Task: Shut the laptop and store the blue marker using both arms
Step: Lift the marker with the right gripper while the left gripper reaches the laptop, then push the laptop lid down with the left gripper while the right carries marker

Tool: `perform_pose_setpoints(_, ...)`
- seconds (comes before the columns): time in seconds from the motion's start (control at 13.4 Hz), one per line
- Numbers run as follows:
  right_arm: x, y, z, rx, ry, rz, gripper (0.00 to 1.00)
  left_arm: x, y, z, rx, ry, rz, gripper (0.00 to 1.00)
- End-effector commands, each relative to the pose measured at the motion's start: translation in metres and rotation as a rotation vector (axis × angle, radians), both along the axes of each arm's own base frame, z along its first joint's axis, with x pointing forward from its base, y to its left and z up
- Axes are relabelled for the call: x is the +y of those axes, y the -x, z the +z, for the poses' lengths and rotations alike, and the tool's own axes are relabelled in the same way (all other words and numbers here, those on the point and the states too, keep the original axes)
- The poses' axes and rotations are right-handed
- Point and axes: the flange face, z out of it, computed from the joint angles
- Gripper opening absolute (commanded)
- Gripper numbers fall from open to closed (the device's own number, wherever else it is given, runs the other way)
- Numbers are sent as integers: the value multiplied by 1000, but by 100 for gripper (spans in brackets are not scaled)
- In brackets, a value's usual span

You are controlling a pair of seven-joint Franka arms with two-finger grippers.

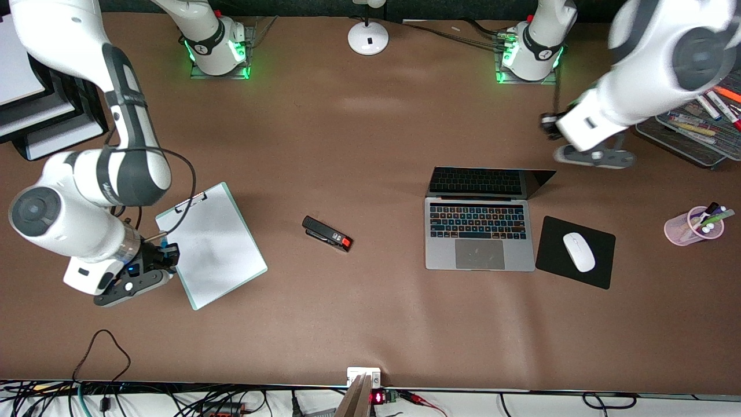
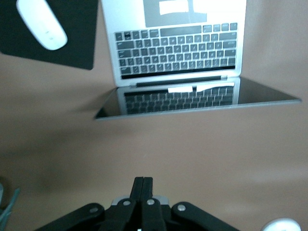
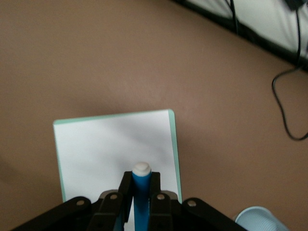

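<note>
Blue marker (image 3: pixel 141 192) sits clamped between our right gripper's (image 3: pixel 140 202) fingers above the clipboard (image 1: pixel 211 244) edge (whitish end protruding); our left gripper (image 2: pixel 142 192), fingers together, hovers past the open laptop (image 1: pixel 479 229).

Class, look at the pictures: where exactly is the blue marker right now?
The blue marker is clamped in the right gripper, over the edge of the white clipboard at the right arm's end of the table.
</note>
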Motion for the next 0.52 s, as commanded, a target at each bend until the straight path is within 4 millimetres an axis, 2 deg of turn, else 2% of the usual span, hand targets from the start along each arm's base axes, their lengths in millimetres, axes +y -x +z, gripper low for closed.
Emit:
perform_pose_setpoints(0.0, -1, 9, 66, -56, -47, 80, 1, -25, 37, -46, -73, -3, 15, 0)
perform_pose_setpoints(0.07, -3, 14, 81, -61, -45, 107, 1, -36, 42, -62, -103, 0, 4, 0)
perform_pose_setpoints(0.22, -16, 21, 110, -93, -57, 190, 0, -37, 44, -88, -153, 14, 10, 0)
perform_pose_setpoints(0.37, -46, 24, 131, -131, -54, 268, 0, -40, 40, -108, -186, 31, 8, 0)
perform_pose_setpoints(0.45, -67, 24, 134, -148, -83, 305, 0, -41, 34, -117, -197, 41, 11, 0)
